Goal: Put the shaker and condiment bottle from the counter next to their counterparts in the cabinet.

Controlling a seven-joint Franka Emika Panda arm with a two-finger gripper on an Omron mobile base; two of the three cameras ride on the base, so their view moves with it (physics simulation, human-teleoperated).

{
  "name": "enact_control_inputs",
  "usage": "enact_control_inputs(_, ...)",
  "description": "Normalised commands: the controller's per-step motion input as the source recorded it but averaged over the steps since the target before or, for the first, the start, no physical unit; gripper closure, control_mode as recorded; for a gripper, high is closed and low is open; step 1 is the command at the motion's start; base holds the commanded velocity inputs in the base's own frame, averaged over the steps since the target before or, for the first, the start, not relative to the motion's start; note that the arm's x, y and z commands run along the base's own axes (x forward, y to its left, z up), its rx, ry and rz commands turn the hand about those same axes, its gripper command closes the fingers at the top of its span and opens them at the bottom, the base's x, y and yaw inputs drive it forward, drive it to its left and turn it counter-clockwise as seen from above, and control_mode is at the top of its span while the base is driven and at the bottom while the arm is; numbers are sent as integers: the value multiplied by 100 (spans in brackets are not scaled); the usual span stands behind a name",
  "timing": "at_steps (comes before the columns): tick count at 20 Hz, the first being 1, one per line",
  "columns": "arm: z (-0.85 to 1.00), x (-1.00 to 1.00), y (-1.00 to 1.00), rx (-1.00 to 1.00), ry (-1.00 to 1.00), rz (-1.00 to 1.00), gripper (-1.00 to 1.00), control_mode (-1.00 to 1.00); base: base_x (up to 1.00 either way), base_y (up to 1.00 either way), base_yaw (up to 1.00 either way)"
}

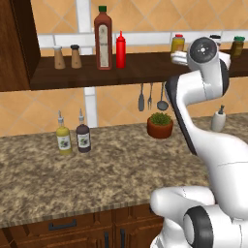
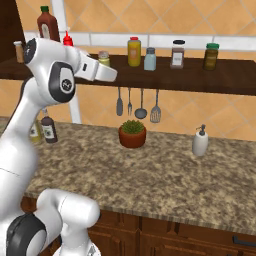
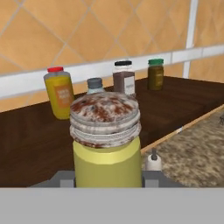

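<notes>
Claw (image 2: 106, 70) gripping shaker (image 3: 106, 144) closed-tight, holding it upright at cabinet (image 1: 145, 68) shelf level. Shaker sitting between claw's fingers, long axis vertical. Brown shakers (image 1: 67, 57) standing well off along shelf, beyond condiment bottle (image 1: 120, 51). Coming move judged: carrying shaker sideways toward them.

Shaker (image 3: 106, 151) yellow-green, cap grey with rust-brown mottling; condiment bottle (image 1: 120, 50) bright red; counter (image 1: 97, 179) speckled brown-grey.

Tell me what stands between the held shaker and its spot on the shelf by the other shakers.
The red squeeze bottle and the tall brown sauce bottle. The pincer holds the shaker over the shelf; bare wood lies just ahead, with the yellow jar and blue shaker behind.
</notes>
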Motion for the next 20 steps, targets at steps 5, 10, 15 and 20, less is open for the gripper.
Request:
enact_control_inputs(5, -10, 41, -3, 0, 0, 0, 100, -100, 0, 0, 0)
enact_control_inputs(10, 0, 31, -2, 0, 0, 0, 100, -100, 0, 0, 0)
enact_control_inputs(15, 0, 31, -10, 0, 0, 0, 100, -100, 0, 0, 0)
enact_control_inputs(20, -5, 29, -11, 0, 0, 0, 100, -100, 0, 0, 0)
